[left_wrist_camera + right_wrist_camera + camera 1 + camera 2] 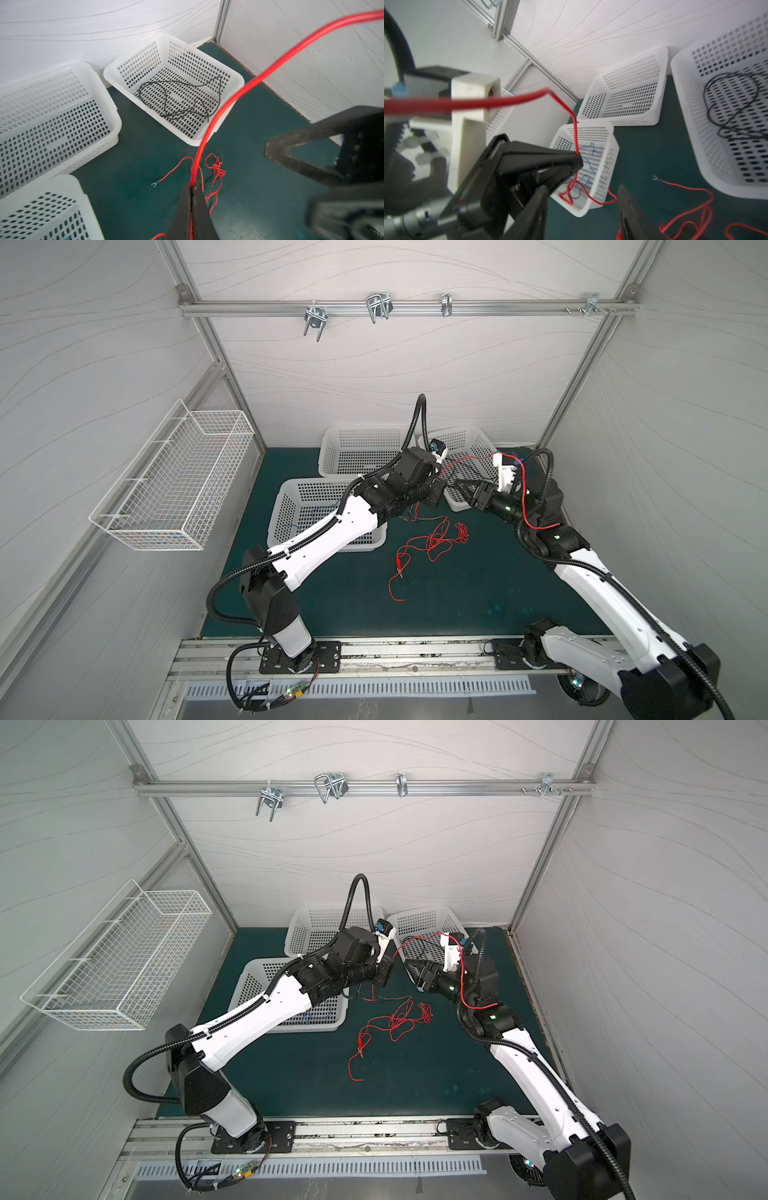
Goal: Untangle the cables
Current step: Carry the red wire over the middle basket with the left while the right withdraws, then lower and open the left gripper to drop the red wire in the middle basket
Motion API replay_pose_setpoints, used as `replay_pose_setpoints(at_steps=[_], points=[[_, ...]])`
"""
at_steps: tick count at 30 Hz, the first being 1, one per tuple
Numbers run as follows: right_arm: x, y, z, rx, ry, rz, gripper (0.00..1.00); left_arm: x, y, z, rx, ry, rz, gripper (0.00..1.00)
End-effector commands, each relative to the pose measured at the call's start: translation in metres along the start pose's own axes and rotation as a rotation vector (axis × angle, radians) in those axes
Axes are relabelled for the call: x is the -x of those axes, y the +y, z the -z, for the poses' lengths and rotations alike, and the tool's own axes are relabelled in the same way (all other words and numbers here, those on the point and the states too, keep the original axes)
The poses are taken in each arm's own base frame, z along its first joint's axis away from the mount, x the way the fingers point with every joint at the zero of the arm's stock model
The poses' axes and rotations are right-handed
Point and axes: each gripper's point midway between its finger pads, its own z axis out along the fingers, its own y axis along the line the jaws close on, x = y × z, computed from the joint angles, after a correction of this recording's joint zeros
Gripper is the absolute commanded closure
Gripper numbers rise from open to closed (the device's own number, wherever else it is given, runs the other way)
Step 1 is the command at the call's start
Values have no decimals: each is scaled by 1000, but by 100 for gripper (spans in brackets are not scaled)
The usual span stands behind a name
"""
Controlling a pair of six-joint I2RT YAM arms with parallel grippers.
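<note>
My left gripper (193,187) is shut on a red cable (249,81), which rises from its tips and drapes over my right wrist (505,472). In both top views the left gripper (444,487) (390,969) faces the right gripper (461,487) (411,967) tip to tip, just apart. My right gripper (582,189) is open, with nothing between its fingers. The rest of the red cables (436,537) (399,1019) lie tangled on the green mat below, one end bearing a small fork terminal (154,183). A black cable (178,97) lies in the back right basket (478,437). A blue cable (589,158) lies in the front left basket (286,489).
A third white basket (332,448) stands at the back middle. A white wire basket (174,485) hangs on the left wall, and metal hooks (378,308) hang from the rail on the back wall. Walls close in on three sides of the green mat (457,597).
</note>
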Motion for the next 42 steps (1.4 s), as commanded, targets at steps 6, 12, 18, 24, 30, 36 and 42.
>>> replay_pose_setpoints(at_steps=[6,12,18,24,30,36,42], points=[[-33,-45,22,-217,64,25,19,44,85,-2,247,-80,-88,100],[-72,-89,43,-397,137,-6,19,71,144,-10,375,-125,-106,100],[-93,-106,78,-512,144,-9,18,89,194,-36,522,-103,-233,100],[-100,-108,111,-575,112,-12,18,98,244,-57,637,-62,-260,100],[-101,-105,139,-614,66,-14,18,82,299,-69,717,-40,-174,100],[-100,-101,156,-631,34,-13,18,62,336,-78,658,-94,24,100],[-101,-99,164,-642,36,-16,18,35,358,-94,647,-76,139,100]])
